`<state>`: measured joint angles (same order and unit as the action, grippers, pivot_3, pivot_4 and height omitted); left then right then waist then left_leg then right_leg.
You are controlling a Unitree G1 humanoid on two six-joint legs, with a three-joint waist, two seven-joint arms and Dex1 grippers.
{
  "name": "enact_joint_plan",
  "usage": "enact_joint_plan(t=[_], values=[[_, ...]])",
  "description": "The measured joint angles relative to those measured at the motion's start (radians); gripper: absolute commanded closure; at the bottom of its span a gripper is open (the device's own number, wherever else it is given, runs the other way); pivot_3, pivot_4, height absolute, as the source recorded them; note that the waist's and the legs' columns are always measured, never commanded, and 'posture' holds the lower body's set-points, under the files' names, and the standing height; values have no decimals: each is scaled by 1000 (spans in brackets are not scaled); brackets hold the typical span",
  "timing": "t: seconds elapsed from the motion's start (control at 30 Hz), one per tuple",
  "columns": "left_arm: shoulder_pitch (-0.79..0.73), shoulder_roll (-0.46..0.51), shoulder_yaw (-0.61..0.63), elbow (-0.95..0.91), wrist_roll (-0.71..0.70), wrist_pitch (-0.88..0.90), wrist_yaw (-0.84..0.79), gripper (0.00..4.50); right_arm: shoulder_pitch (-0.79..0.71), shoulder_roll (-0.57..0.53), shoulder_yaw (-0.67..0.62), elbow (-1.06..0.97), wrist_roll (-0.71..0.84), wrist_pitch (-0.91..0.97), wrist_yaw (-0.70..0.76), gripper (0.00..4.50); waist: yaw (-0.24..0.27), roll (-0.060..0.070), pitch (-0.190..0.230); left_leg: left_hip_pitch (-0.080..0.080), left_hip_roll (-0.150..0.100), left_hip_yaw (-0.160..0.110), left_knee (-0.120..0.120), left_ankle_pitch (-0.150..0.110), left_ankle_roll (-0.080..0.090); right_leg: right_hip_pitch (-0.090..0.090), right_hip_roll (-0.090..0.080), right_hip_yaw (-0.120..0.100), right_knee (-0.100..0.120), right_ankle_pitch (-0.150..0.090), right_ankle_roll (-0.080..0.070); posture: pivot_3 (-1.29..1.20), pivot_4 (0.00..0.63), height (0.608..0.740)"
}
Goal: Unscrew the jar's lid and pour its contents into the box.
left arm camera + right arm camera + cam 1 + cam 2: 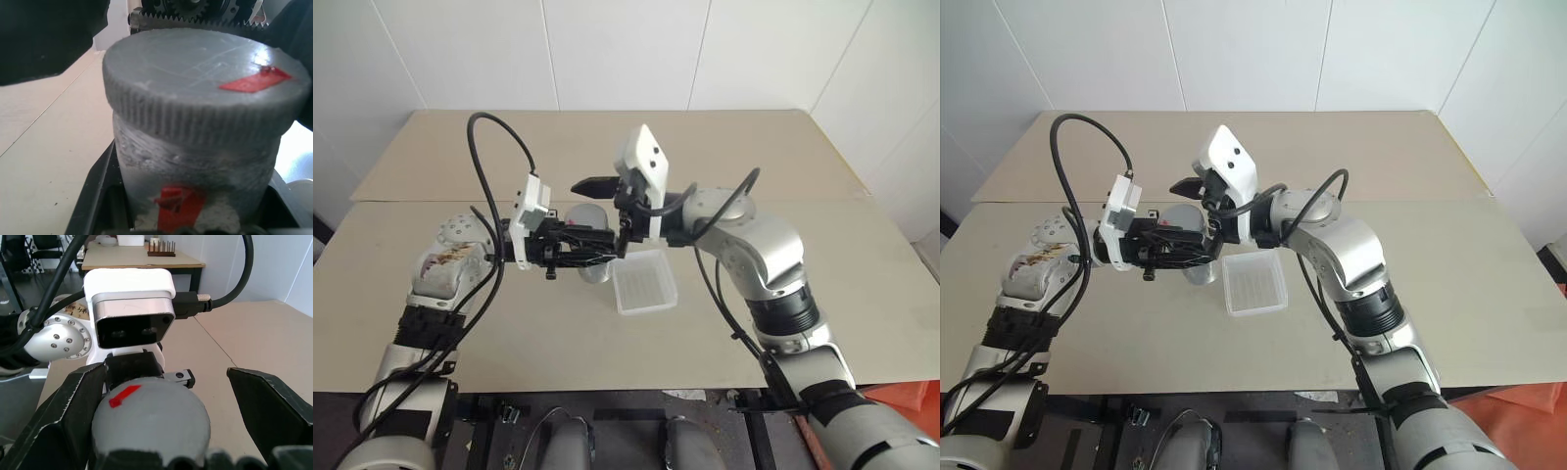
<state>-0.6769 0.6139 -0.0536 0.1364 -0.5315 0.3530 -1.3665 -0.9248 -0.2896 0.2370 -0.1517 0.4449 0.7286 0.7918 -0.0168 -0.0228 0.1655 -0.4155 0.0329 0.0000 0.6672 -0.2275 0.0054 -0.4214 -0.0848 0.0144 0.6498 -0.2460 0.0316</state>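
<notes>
Here, lid [149, 416] between right gripper [181, 416] fingers.

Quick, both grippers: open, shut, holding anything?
Left gripper: shut on the small grey cylindrical jar, lid still on.
Right gripper: open, holding nothing, its fingers either side of the lid.

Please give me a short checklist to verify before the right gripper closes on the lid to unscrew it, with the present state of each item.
1. The left gripper is shut on the jar below the lid: ok.
2. The lid is still seated on the jar, not lifted: ok.
3. The right gripper is open, one finger on each side of the lid: ok.
4. The right fingers are apart from the lid's rim: ok.
5. The box lies open on the table beside the jar: ok.
6. The contents are inside the jar: cannot tell.
</notes>
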Motion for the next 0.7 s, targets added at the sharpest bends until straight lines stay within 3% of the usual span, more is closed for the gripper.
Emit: enact_joint_plan(t=[0.43,0.7], values=[[4,37,12,4,-1,2,-29,2569,60,-108,-17,-66,51,0,23,9,0,0,0,0,0,0,0,0,0,0,0,0,0,0,0,0,150,740],[9,57,24,2,-13,2,-89,2569,82,-173,-103,-30,40,0,1,9,2,0,0,0,0,0,0,0,0,0,0,0,0,0,0,0,150,740]])
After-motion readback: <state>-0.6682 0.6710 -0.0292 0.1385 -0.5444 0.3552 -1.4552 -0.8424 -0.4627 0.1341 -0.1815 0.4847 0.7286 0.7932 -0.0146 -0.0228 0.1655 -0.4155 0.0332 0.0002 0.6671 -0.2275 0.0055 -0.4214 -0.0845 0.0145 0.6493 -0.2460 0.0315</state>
